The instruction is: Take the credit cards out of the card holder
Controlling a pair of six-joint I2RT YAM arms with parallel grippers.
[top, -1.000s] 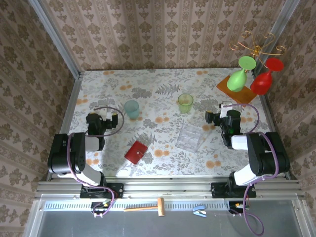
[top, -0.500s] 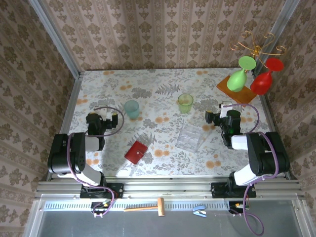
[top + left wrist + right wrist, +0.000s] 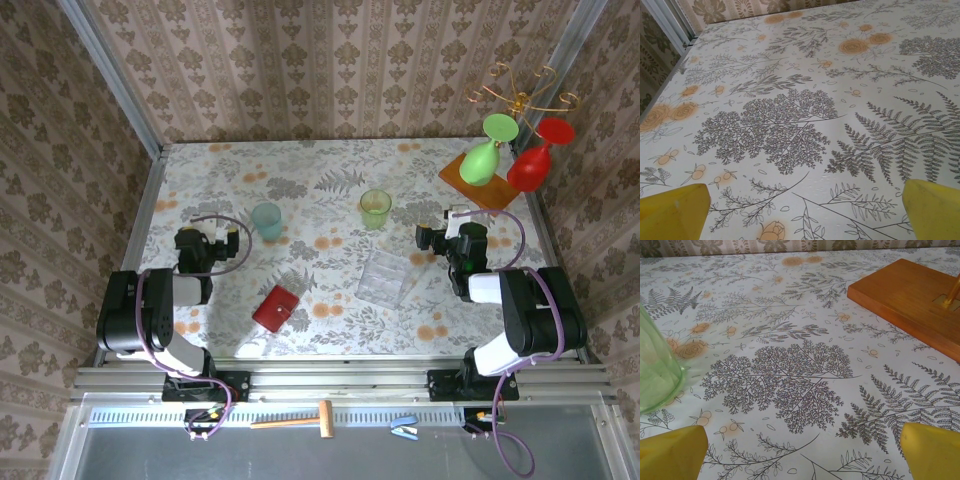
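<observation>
The red wallet [image 3: 277,307] lies shut on the flower-print table [image 3: 330,170], near the front edge, between my two arms and closer to the left one. I see only its red cover, turned cornerwise like a diamond. It lies apart from both claws.

To its right, well apart, a clear plastic box [image 3: 385,277] sits flat on the table. Farther back two cups stand upright: a teal cup [image 3: 267,220] beyond the wallet and a green cup [image 3: 375,208] beyond the box. At the far right corner a wooden base [image 3: 485,182] carries a gold rack [image 3: 520,90], with a green glass [image 3: 483,155] and a red glass [image 3: 535,162] hanging on it, bowls down.

The left arm [image 3: 140,320] is folded at the left side, its wrist just left of the teal cup. The left claw [image 3: 800,210] is released: its yellow fingers [image 3: 672,207] stand wide at the two lower corners of the wrist view, with bare printed table between them.

The right arm [image 3: 525,320] is folded at the right side, its wrist between the box and the wooden base. The right claw [image 3: 800,450] is released too, yellow fingertips [image 3: 672,450] spread wide over bare table. In that wrist view the green cup is at the left edge and the wooden base at the upper right.

In front of the rail, a hammer [image 3: 295,420] and a blue clip [image 3: 403,427] lie in a grey tray [image 3: 130,450].
</observation>
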